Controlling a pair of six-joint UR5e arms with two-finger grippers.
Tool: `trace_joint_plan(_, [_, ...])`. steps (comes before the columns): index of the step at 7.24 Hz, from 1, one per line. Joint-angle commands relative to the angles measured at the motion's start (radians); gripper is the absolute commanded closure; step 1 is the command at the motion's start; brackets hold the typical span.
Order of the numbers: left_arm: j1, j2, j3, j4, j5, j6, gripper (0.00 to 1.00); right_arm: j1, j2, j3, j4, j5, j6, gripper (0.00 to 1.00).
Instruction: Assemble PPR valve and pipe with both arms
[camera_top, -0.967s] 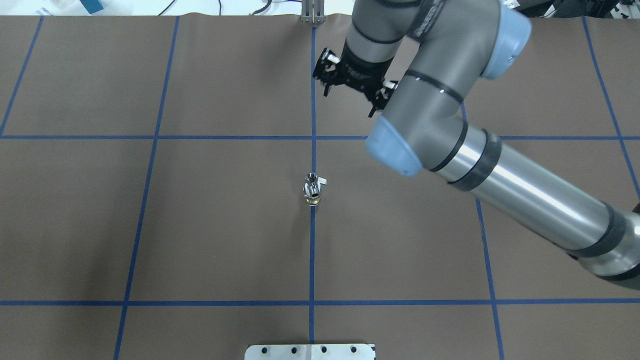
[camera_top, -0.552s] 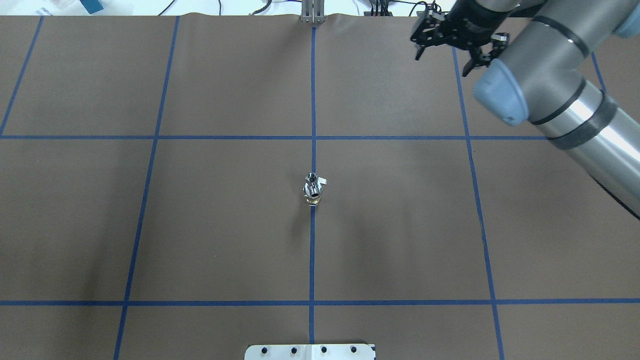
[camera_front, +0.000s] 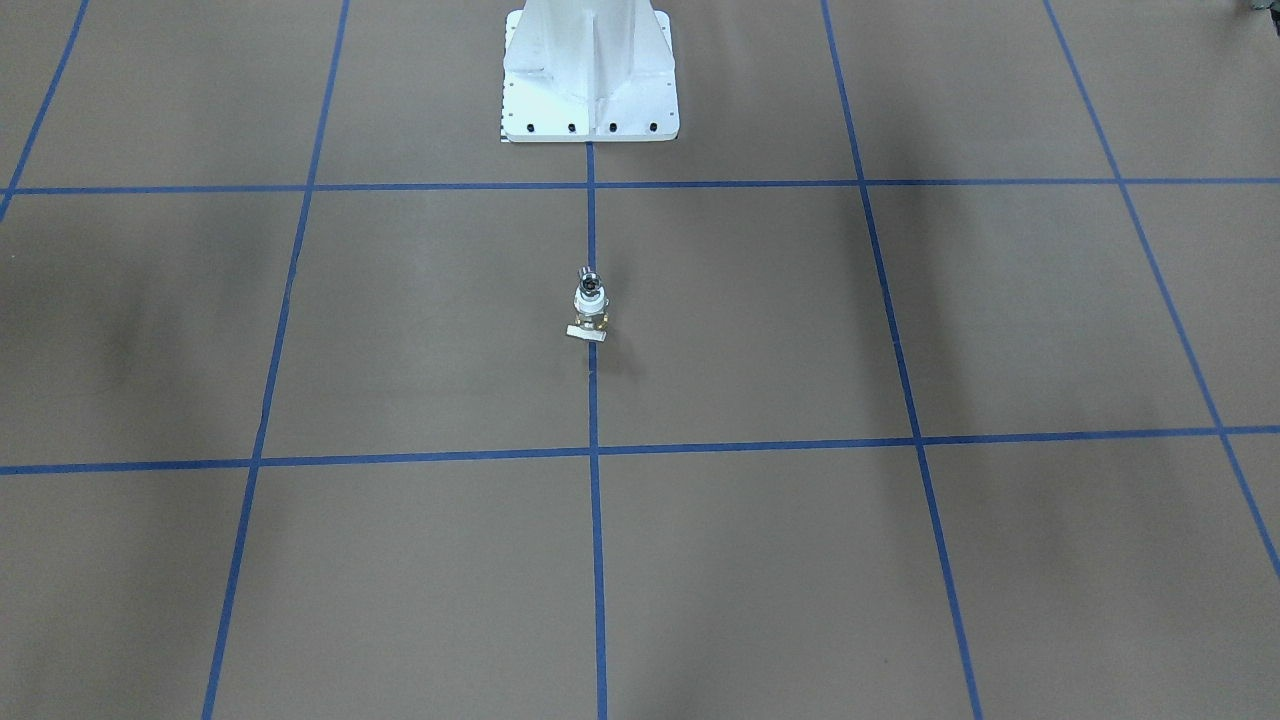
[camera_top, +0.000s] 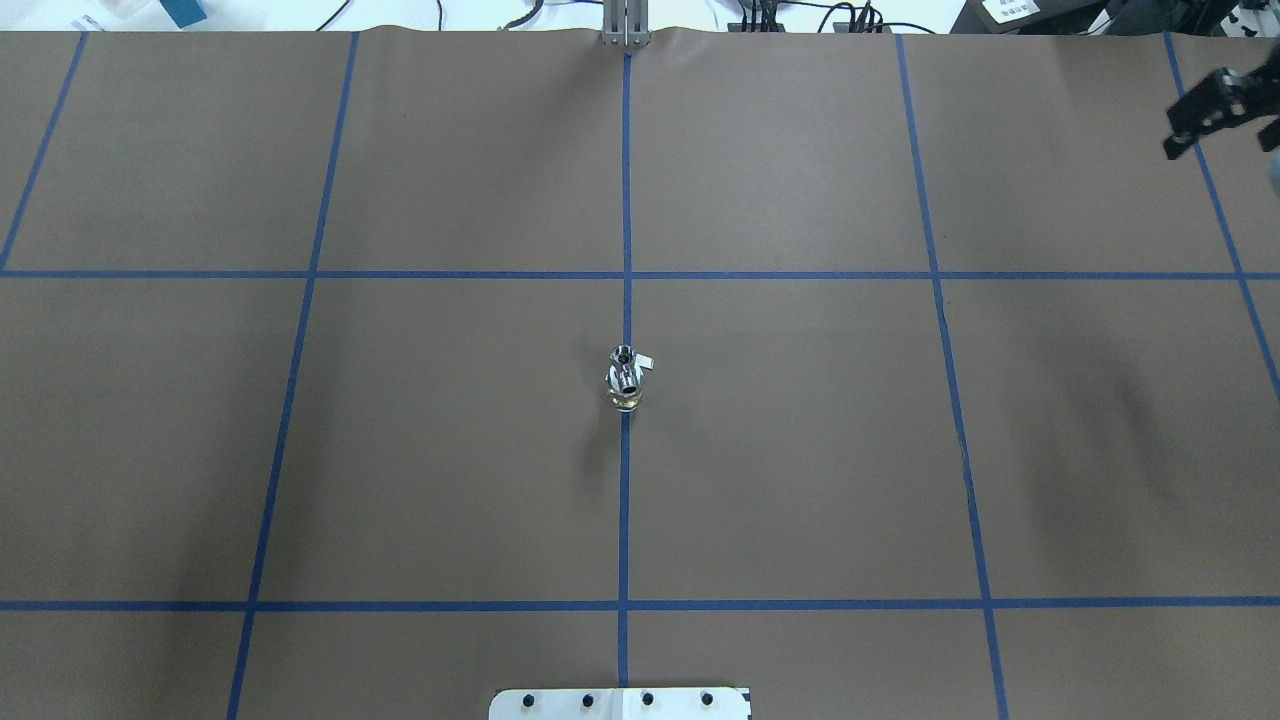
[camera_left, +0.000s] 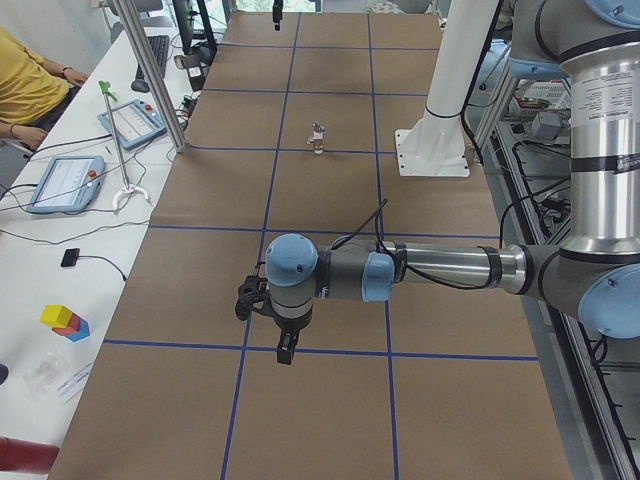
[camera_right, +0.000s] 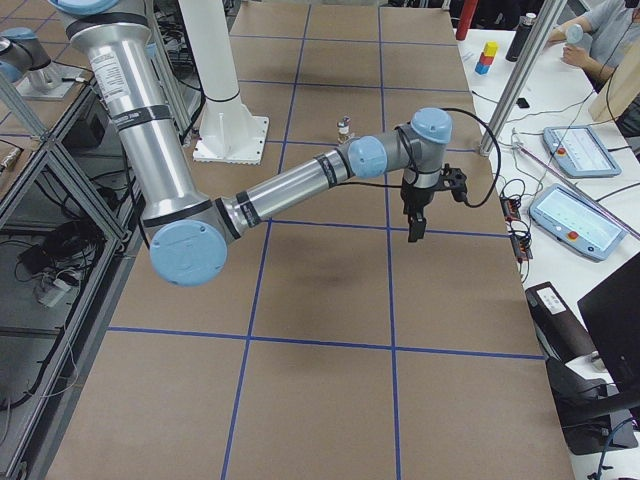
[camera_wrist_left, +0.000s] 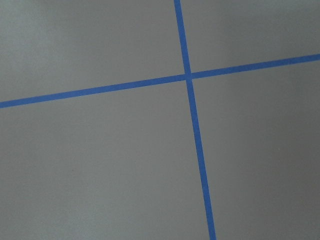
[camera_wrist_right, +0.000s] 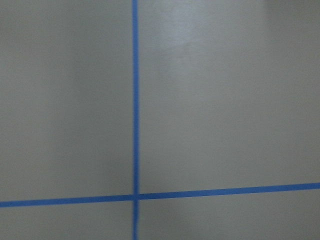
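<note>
Overhead exterior: PPR valve (camera_top: 626, 392) upright, centred; right gripper (camera_top: 1222, 135) spread, empty; left gripper (camera_left: 272, 325): cannot tell.

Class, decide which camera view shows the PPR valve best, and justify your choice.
Exterior front-facing: the PPR valve shows its white collar, brass body and tab handle. Overhead shows mostly its shiny top; both side views show it tiny and far; the wrist views show only taped table.
</note>
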Motion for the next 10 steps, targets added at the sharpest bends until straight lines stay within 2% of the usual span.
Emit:
trace_joint_plan(1, [0.002, 0.045, -0.059, 0.004, 0.005, -0.038, 0.0, 0.137, -0.156, -0.029, 0.006, 0.001, -0.318, 0.01])
trace_joint_plan(2, [0.004, 0.038, -0.056, 0.005, 0.007, -0.06, 0.0, 0.183, -0.208, -0.031, 0.006, 0.005, -0.391, 0.01])
trace_joint_plan(6, [0.004, 0.015, -0.011, -0.016, 0.001, -0.055, 0.0, 0.297, -0.368, -0.02, 0.01, 0.01, -0.41, 0.01])
trace_joint_plan(10, [0.004, 0.002, -0.025, -0.021, 0.002, -0.049, 0.0, 0.306, -0.368, 0.052, 0.01, 0.073, -0.388, 0.01])
